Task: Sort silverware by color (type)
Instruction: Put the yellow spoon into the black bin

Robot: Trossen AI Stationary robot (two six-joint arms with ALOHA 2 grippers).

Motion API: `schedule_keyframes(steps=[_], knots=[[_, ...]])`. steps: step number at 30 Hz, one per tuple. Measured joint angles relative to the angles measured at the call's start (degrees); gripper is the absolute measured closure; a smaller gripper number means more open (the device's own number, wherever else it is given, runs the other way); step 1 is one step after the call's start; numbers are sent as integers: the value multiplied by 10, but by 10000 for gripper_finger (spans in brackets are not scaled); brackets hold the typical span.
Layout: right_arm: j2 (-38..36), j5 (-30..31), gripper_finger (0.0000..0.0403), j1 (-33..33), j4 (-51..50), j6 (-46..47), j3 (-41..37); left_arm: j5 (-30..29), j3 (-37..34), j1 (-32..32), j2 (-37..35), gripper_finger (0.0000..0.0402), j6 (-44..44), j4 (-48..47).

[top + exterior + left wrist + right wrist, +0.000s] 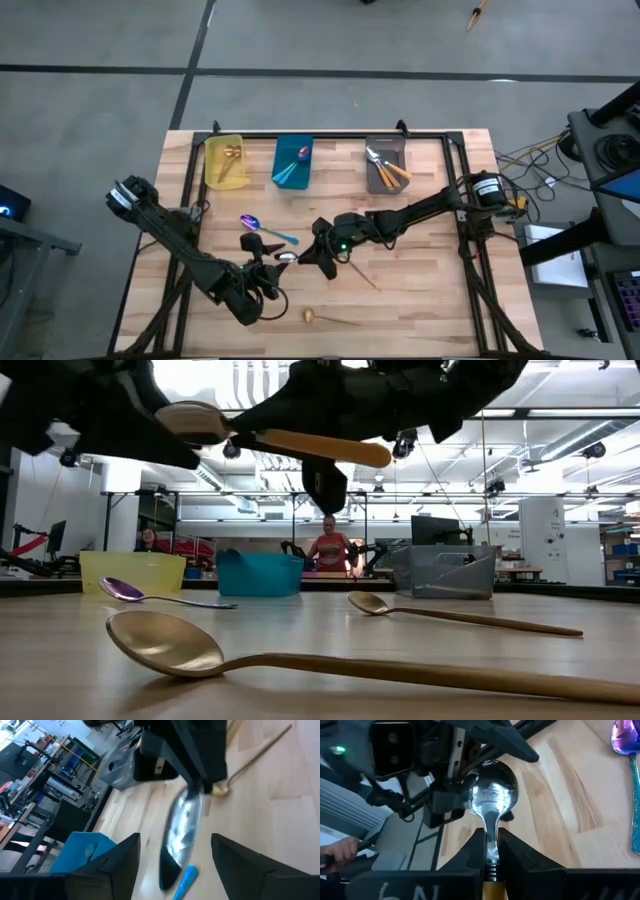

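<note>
Behind your wooden counter [420,290] you have an open workshop with shelving, where two people sit at desks. Along the counter's far edge sit three bins: a yellow bin [223,162] with a gold spoon in it, a blue bin [292,163] with teal-handled spoons, and a grey bin [386,166] with orange-handled ones. Your right tool [322,257] is over the counter's middle, closed on the neck of a silver spoon with an orange handle [491,795], held above the surface. Your left tool [268,278] faces it from just beside, fingers spread wide around the bowl of that spoon without touching it. On the counter you have a purple spoon with a teal handle [262,229] near the left tool, one gold spoon [330,317] near the front edge, and a second gold spoon [460,616] farther back.
</note>
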Motion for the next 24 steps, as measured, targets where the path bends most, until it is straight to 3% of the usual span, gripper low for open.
schedule_keyframes(steps=[4, 8, 15, 19, 24], knots=[[11, -7, 377, 0, -6, -5, 13, 0, 0, 4, 3, 197, 23, 28], [16, -19, 377, 0, -5, -6, 18, -1, 0, 6, 3, 240, 26, 31], [17, -17, 364, 0, -7, -6, 18, 0, 0, 6, 1, 384, 19, 29], [17, 4, 328, 0, -9, -6, 18, 8, 0, 7, -7, 395, -31, 28], [11, 12, 284, -5, -23, -26, 18, 68, 0, 9, -19, 398, -144, -2]])
